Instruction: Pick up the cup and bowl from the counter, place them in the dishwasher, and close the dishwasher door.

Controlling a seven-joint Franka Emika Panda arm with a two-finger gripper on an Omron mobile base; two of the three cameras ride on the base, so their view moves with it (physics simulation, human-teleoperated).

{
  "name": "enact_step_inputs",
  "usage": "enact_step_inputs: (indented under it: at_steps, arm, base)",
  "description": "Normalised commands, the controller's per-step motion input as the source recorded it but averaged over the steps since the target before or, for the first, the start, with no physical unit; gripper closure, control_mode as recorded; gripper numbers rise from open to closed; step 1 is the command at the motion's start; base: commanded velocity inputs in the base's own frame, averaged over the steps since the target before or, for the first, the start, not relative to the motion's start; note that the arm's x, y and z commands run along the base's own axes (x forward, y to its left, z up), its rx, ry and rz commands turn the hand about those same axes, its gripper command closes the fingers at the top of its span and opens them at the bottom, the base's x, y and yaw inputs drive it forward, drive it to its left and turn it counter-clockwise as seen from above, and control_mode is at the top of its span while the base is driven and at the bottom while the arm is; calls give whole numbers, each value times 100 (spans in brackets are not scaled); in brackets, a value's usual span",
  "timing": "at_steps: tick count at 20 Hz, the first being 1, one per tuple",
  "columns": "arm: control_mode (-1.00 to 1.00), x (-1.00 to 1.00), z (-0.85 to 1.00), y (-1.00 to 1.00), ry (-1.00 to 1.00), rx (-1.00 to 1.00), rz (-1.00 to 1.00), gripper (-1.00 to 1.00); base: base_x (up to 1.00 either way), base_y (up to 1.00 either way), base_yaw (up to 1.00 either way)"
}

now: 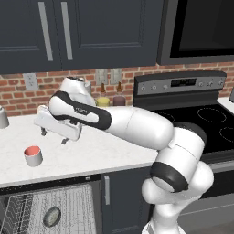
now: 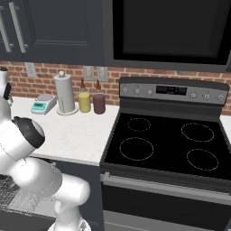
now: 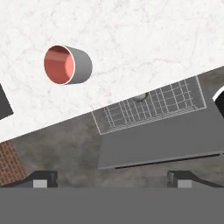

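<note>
Right now your gripper (image 1: 54,136) hangs with its jaws wide apart and empty above the table (image 1: 100,151), the cup (image 1: 33,156) stands upright on it near the front edge, and the bowl (image 1: 52,216) already lies in the open dishwasher's rack (image 1: 68,205) below.

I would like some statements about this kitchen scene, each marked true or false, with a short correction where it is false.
1. The cup stands upright on the counter. True.
2. The bowl sits on the counter beside the cup. False: it lies in the dishwasher rack.
3. The gripper is shut on the cup. False: it is open above the counter, holding nothing.
4. The dishwasher door is open. True.
5. The cup is red inside. True.
6. A pot stands on the stovetop. False: the burners are bare.
</note>
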Motion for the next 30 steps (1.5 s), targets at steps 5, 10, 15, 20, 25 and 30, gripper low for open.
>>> enact_step_inputs:
  at_steps: [5, 10, 15, 20, 25, 30]
  arm:
    - [-100, 1, -37, 5, 0, -2, 0, -100]
    - [-100, 19, -30, 14, -1, -2, 1, -100]
    - [-100, 36, -24, 17, -13, -2, 1, -100]
    - [-100, 27, -19, 15, -18, -6, 1, -100]
    - [-100, 19, -10, 13, -5, -5, 0, -100]
    - [-100, 32, 0, 12, 6, -1, 0, -100]
  base:
    - [0, 0, 0]
    - [0, 0, 0]
    - [0, 0, 0]
    - [0, 0, 0]
    - [0, 0, 0]
    - [0, 0, 0]
